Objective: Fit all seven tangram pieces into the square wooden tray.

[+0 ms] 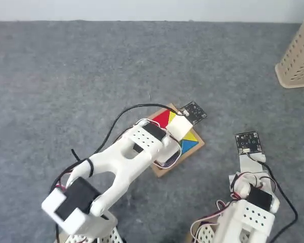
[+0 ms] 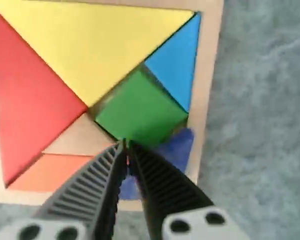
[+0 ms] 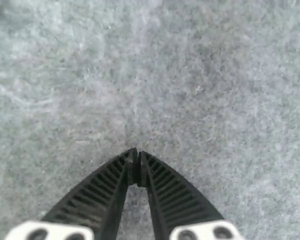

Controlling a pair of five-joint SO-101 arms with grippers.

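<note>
Where the left arm crossed it in the high view, the square wooden tray (image 1: 162, 172) lay half hidden on the grey worktop (image 1: 66, 76). Inside sat a large yellow triangle (image 2: 95, 45), a large red triangle (image 2: 25, 105), a blue triangle (image 2: 175, 65), a green square (image 2: 140, 112) and an orange parallelogram (image 2: 50, 172). A dark blue piece (image 2: 179, 150) was partly covered by the left tool (image 2: 125, 146), whose fingers met at the green square's corner. The right tool (image 3: 136, 154), likewise pressed together, hung over the worktop.
</note>
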